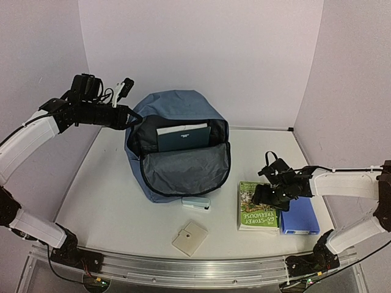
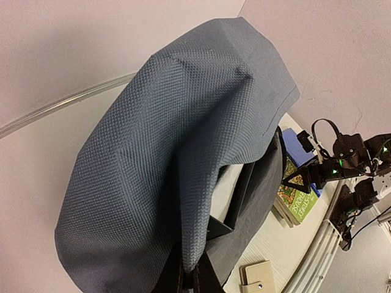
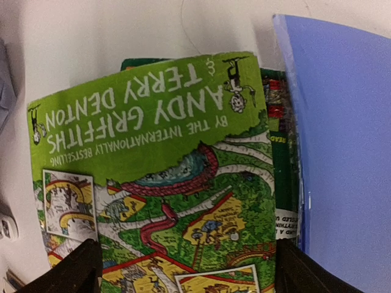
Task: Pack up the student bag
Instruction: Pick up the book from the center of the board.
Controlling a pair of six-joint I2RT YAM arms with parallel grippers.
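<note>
The student bag [image 1: 177,110] is a slate-blue backpack lying open at the table's middle, grey lining up, with a dark green book [image 1: 182,137] inside. My left gripper [image 1: 131,116] is shut on the bag's left rim fabric; in the left wrist view the gripper [image 2: 190,268] pinches a fold of the bag [image 2: 159,140]. My right gripper [image 1: 270,194] is open over a green picture book [image 1: 256,206]. In the right wrist view the gripper [image 3: 186,274] has one finger over the book's cover and the other just past its right edge; I cannot tell whether they touch it.
A blue folder [image 1: 299,217] lies right of the green book, also in the right wrist view [image 3: 342,152]. A beige wallet [image 1: 189,238] and a small white and teal item [image 1: 197,203] lie in front of the bag. Walls close the back and sides.
</note>
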